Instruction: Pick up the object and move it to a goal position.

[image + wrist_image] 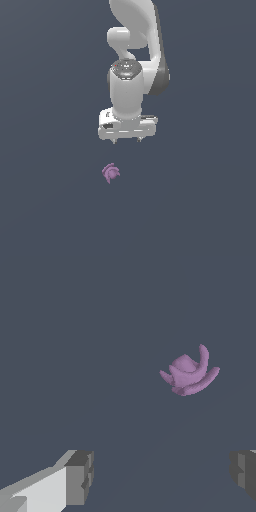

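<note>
Object: small purple-pink lumpy thing with short curved nubs (pixel 111 173), lying alone on the dark grey floor (pixel 45 200), below and ahead of the white gripper (pixel 127 140), not between the jaws. Jaws stand wide apart, holding nothing. Wrist view shows the nubs (pixel 190 372) and grey fingertips (pixel 80 477); the exterior view shows the height gap.
</note>
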